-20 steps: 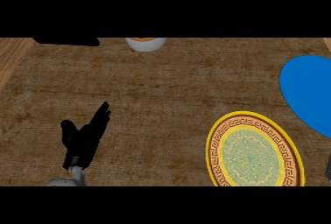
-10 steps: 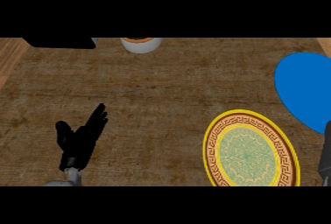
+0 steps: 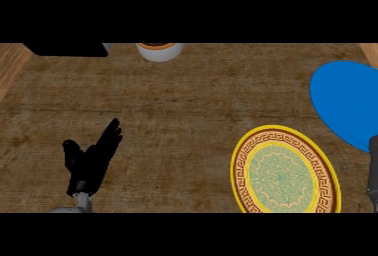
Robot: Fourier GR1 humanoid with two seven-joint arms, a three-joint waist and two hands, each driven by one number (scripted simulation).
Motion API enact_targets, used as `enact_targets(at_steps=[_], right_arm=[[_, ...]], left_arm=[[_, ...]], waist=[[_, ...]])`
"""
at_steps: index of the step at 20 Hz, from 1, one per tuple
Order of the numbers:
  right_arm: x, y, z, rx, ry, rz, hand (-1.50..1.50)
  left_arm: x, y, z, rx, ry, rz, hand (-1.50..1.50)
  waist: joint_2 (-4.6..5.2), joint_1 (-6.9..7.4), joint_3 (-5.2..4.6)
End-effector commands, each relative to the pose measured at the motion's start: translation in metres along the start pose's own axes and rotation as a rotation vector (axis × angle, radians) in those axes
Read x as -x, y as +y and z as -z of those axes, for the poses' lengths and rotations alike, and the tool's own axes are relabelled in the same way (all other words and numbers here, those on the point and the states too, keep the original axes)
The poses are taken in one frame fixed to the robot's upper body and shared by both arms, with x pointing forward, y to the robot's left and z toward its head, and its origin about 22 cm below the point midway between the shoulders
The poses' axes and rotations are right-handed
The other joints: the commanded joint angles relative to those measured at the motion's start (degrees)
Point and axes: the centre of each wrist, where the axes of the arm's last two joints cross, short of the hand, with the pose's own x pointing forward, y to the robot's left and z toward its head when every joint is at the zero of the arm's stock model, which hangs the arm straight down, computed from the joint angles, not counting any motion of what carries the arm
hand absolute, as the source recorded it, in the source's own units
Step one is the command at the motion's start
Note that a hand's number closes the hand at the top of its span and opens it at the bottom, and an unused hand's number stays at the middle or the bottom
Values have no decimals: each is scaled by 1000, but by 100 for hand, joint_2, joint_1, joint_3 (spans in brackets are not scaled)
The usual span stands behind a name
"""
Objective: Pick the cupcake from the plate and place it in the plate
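The robot's left hand [image 3: 90, 162] rests at the lower left of the frame, black fingers straight and spread, holding nothing, on the brown woven-textured counter top [image 3: 192, 100]. It has barely shifted over the last second. The change is at the right edge. A dark sliver there, taken to be the right hand [image 3: 373, 170] or its forearm, now stands taller in the frame than a second ago, just beside the round yellow plate with a gold key-pattern rim and pale green centre [image 3: 286, 172]; too little shows to tell whether its fingers are apart or together. Above it, the plain blue round plate [image 3: 343, 102] runs off the right edge. No cupcake shows on either plate. A small white round object with an orange-brown top [image 3: 159, 50], cut by the upper edge, is a plant pot, beside a black block [image 3: 65, 49] at upper left. The right arm's arrival suggests the reach is only starting.
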Motion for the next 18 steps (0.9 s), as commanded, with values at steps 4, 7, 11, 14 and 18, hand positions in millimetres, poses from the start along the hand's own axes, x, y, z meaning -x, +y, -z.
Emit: enact_targets(at_steps=[4,7,11,14,18], right_arm=[[12,2,-28,131,71,251,-150],[5,-6,-63,57,104,320,-150],[10,-20,-93,-43,59,388,-150],[24,-38,-121,-142,43,396,-150],[27,-37,-132,-175,37,380,-150]], left_arm=[[4,7,-1,-17,62,-6,0],[7,12,4,-30,58,-15,0],[7,3,-1,-46,76,-15,0],[17,2,-5,-29,69,-23,0],[5,-4,3,-40,54,-9,0]], waist=[[-34,-95,-36],[-65,-189,-42],[-86,-215,-43],[-100,-227,-52],[-80,-185,-54]])
